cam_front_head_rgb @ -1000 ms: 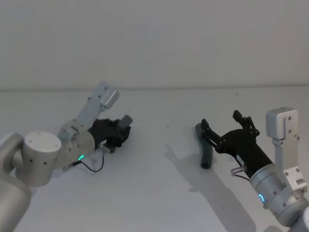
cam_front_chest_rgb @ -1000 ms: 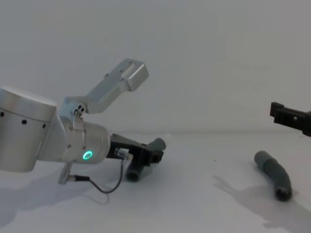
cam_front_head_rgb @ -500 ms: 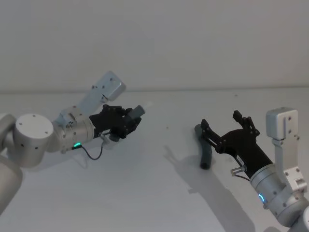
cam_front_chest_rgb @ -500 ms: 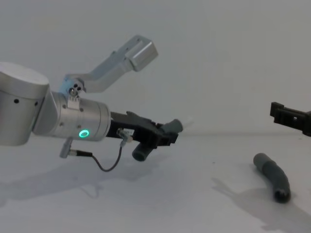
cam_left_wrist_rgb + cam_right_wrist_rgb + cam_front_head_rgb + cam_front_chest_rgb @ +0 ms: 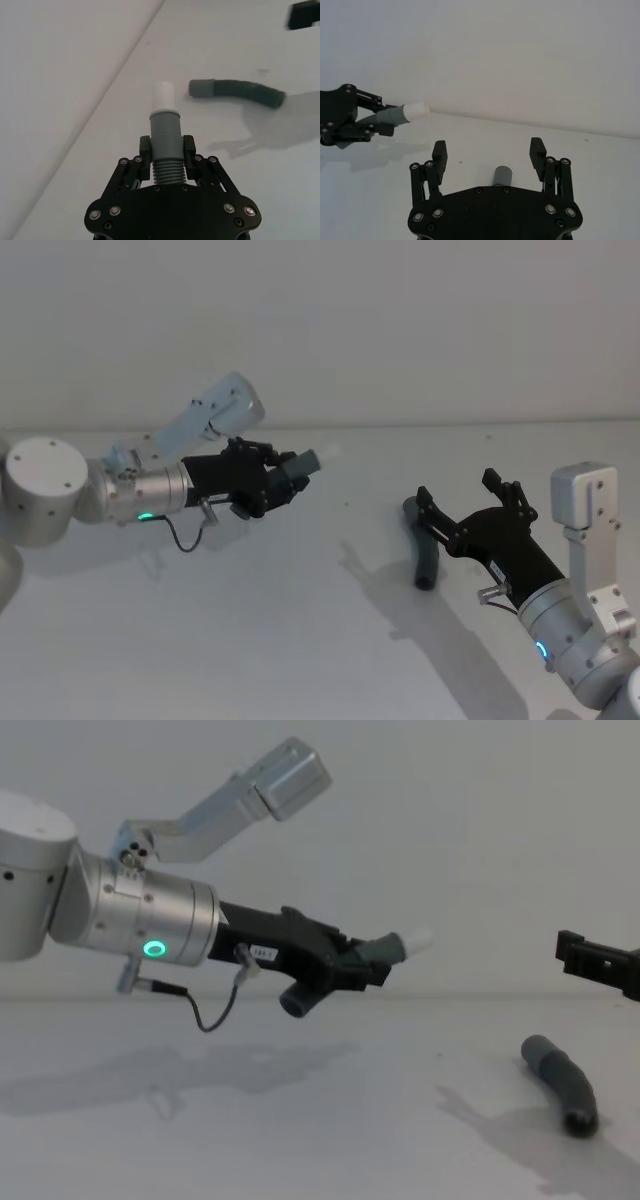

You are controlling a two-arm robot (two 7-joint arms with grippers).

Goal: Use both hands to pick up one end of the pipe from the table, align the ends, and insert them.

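We held the white-tipped piece (image 5: pixel 305 462) clamped in the left gripper (image 5: pixel 283 481) above the table (image 5: pixel 300 640) (right gripper (image 5: pixel 457 487) spread wide over the grey piece (image 5: pixel 427 558)).

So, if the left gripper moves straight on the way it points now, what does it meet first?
Nothing near: the left gripper, shut on the white-tipped pipe piece, aims past the other grey piece, which lies lower and aside. The white tip would probably reach the wall first; depth is unclear.
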